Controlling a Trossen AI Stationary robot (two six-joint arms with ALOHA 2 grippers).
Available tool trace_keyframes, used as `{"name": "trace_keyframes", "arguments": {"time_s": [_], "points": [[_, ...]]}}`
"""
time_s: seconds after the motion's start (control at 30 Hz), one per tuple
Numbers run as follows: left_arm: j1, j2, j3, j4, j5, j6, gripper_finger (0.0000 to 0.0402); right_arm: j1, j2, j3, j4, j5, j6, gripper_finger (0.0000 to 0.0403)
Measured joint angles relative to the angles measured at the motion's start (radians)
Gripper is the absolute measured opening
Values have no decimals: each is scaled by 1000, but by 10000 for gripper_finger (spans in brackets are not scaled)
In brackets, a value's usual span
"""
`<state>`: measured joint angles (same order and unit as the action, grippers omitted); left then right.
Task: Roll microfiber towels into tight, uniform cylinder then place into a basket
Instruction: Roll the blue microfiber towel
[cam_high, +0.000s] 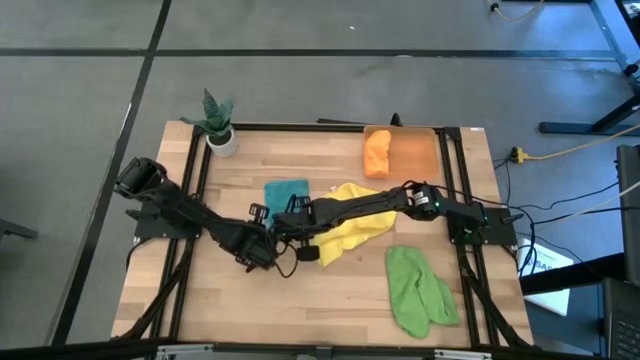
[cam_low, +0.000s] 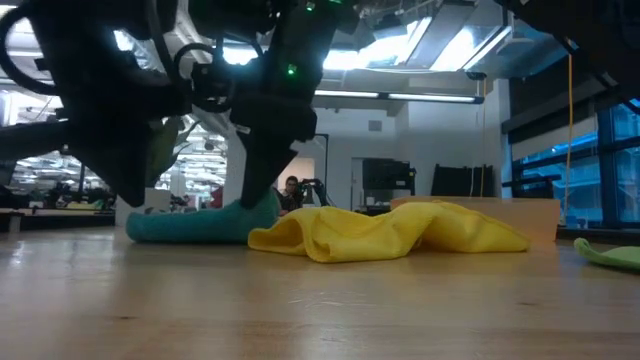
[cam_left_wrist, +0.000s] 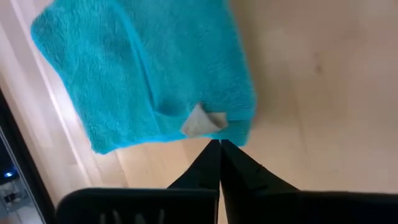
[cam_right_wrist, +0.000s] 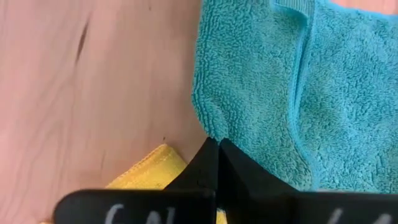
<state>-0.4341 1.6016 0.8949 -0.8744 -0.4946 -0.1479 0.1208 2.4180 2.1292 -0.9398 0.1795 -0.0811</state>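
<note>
A teal towel (cam_high: 286, 194), folded in layers, lies flat on the wooden table left of centre. A crumpled yellow towel (cam_high: 352, 226) lies right beside it. A light green towel (cam_high: 418, 290) lies near the front right. An orange towel (cam_high: 377, 153) sits rolled in the orange basket (cam_high: 416, 154) at the far edge. My left gripper (cam_left_wrist: 219, 144) is shut, its tips at the teal towel's edge by a small grey label (cam_left_wrist: 203, 121). My right gripper (cam_right_wrist: 217, 143) is shut at the teal towel's edge next to the yellow towel (cam_right_wrist: 149, 167). My left gripper has its shut tips right at the teal towel's edge (cam_left_wrist: 186, 134) near the label, slanting down; I cannot tell whether they touch it. My right gripper comes steeply from above with shut fingers (cam_low: 262, 195) and meets the teal towel's end nearest the yellow towel (cam_right_wrist: 208, 127). The towel stays flat on the table.
A white pot with a green plant (cam_high: 220, 128) stands at the far left corner. Black frame rails (cam_high: 196, 170) run along the table's left and right sides. Bare wood (cam_high: 320, 300) lies toward the near edge between the arms and the green towel.
</note>
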Motion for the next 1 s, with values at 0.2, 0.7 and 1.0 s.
{"name": "trace_keyframes", "arguments": {"time_s": [0.2, 0.7, 1.0], "points": [[-48, 0, 1, -5, -1, -7, 0, -1, 0, 0, 0, 1, 6, 4], [-57, 0, 1, 43, 6, 1, 56, -1, 0, 2, 9, 2, 28, 4], [-48, 0, -20, 111, -47, -30, 89, -1, 0, 2, 15, 2, 28, 4]]}}
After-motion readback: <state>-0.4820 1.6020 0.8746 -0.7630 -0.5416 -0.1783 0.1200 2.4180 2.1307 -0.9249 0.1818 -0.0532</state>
